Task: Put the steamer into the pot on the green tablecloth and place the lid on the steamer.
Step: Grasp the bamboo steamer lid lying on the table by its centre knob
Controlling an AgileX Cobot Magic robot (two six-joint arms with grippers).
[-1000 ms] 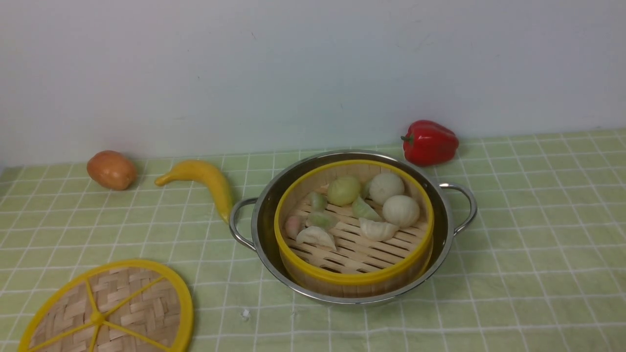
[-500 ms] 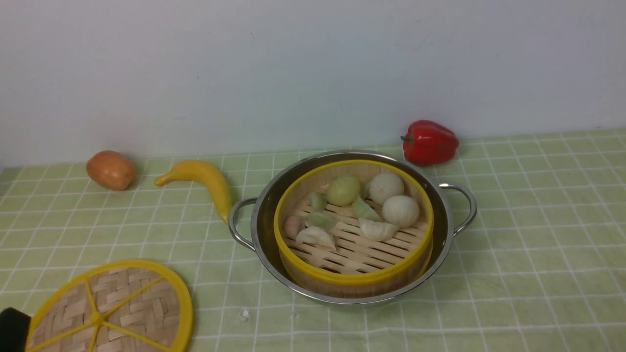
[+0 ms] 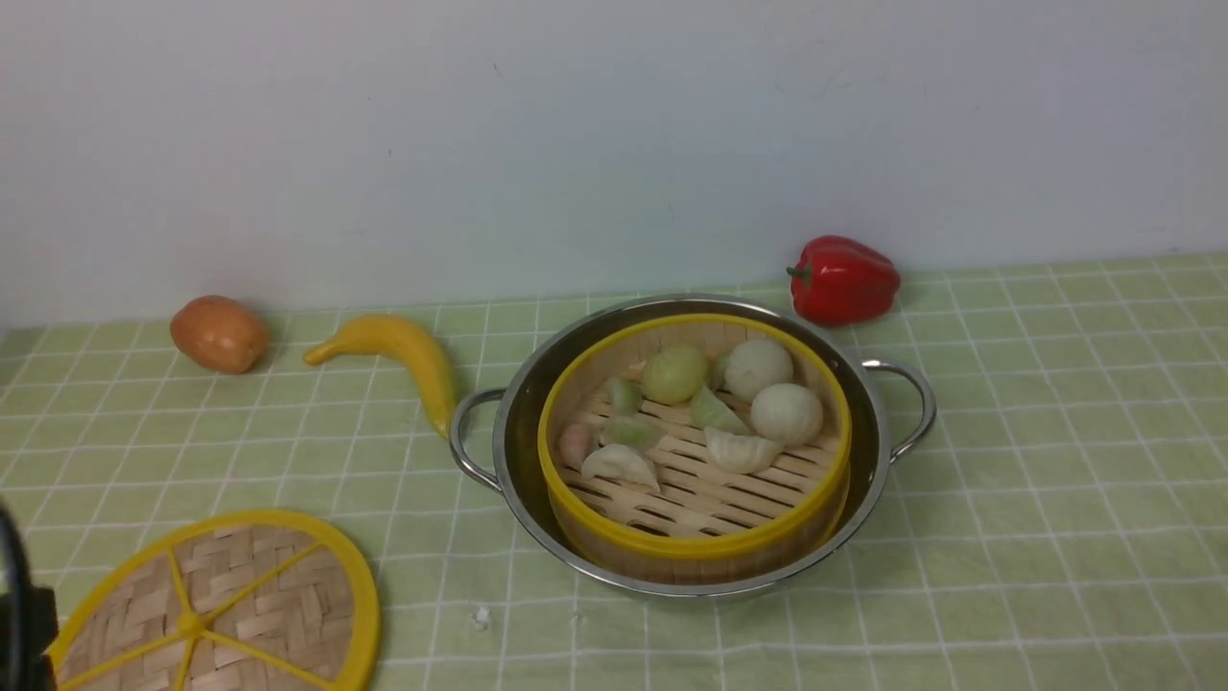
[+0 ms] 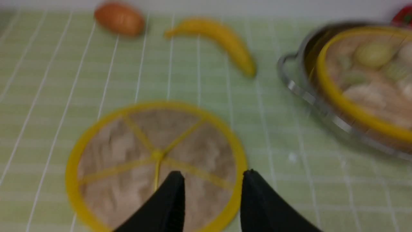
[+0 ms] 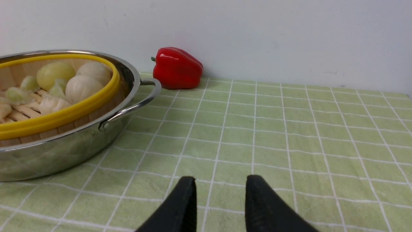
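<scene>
The steamer (image 3: pixel 693 451), a bamboo basket with a yellow rim holding dumplings and buns, sits inside the steel pot (image 3: pixel 518 422) on the green tablecloth (image 3: pixel 1036 461). The lid (image 3: pixel 216 605), a flat woven disc with yellow spokes, lies on the cloth at the front left. My left gripper (image 4: pixel 212 175) is open and empty, held high short of the lid (image 4: pixel 156 161), pointing toward it; only a dark edge of that arm (image 3: pixel 19 614) shows in the front view. My right gripper (image 5: pixel 220 180) is open and empty, low over bare cloth, right of the pot (image 5: pixel 64 151) and steamer (image 5: pixel 58 116).
A banana (image 3: pixel 398 350) lies left of the pot's left handle. A brown potato (image 3: pixel 219 333) is at the back left. A red bell pepper (image 3: pixel 842 278) stands behind the pot by the wall. A small white scrap (image 3: pixel 480 616) lies on the cloth before the pot.
My left arm has come into the front view at the bottom left edge and risen beside the lid. Pot, steamer and lid have not moved.
</scene>
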